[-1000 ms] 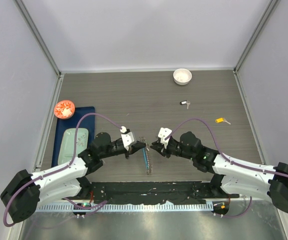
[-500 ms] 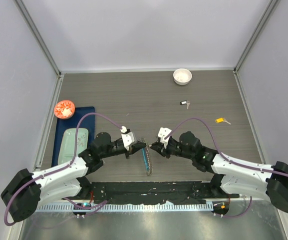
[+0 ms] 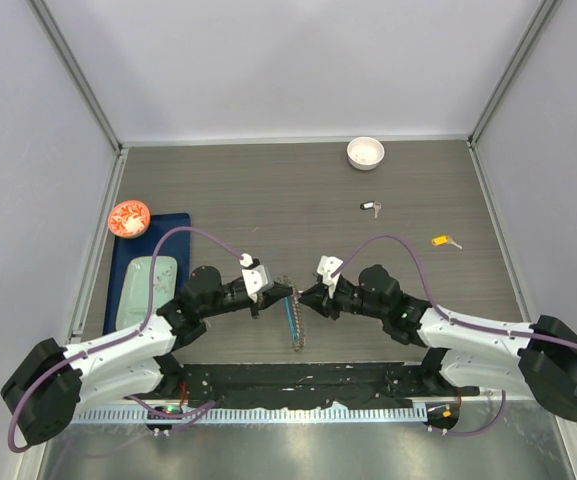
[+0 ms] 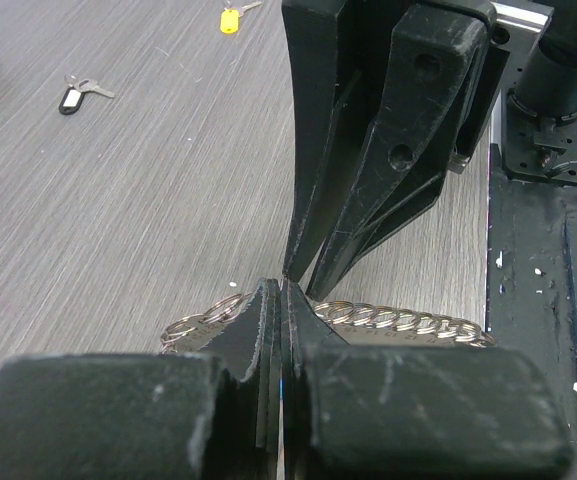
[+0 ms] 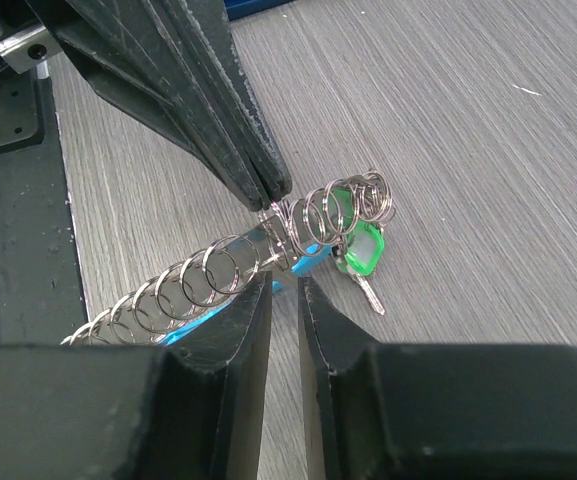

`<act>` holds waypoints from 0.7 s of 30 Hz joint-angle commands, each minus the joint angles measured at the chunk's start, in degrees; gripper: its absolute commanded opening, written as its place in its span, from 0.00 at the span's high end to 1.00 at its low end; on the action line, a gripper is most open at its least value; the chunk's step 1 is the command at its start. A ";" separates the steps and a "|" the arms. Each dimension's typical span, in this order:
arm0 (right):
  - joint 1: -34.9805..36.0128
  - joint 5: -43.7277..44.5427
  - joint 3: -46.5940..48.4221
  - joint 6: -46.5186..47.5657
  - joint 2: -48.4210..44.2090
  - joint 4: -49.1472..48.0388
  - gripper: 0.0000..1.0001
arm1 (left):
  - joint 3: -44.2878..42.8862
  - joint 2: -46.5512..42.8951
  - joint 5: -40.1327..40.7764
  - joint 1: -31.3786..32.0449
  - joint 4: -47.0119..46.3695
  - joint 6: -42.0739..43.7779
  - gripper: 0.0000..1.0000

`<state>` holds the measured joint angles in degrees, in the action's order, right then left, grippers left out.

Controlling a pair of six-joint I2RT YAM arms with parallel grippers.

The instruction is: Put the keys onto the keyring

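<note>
One keyring [image 5: 320, 213] sits in left end effector [image 5: 270, 197].

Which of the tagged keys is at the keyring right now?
The green-tagged key: it sits right against the end loops of the keyring. The black-tagged key and the yellow-tagged key lie apart from the keyring, out on the table.

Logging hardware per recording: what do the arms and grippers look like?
The left arm and right arm have white links between bulky black joints, each with a looping purple cable. The left gripper and right gripper have a small white block behind long, tapered, scuffed black jaws.
</note>
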<state>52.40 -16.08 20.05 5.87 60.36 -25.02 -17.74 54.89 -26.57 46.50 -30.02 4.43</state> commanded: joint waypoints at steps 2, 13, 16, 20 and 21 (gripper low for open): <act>-0.46 -1.94 -0.63 -1.39 1.42 -7.15 0.77 | -0.10 -0.75 -0.06 0.17 -5.31 -0.73 1.00; -1.25 -2.73 -0.98 -1.91 3.10 -9.79 0.78 | -0.19 -0.05 -0.33 0.26 -6.28 -1.17 1.00; -1.34 -3.08 -1.07 -1.91 3.54 -10.40 0.78 | -0.19 -0.05 -0.50 0.26 -6.37 -1.26 1.00; -1.43 -3.43 -1.07 -2.09 3.80 -11.19 0.79 | -0.10 0.04 -0.59 0.26 -6.37 -1.44 1.00; -1.51 -3.35 -1.07 -2.09 3.98 -11.37 0.80 | -0.02 0.12 -0.68 0.26 -6.37 -1.52 1.00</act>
<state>51.24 -18.61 18.94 4.21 64.01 -31.83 -17.69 55.02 -26.61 46.50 -30.57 3.36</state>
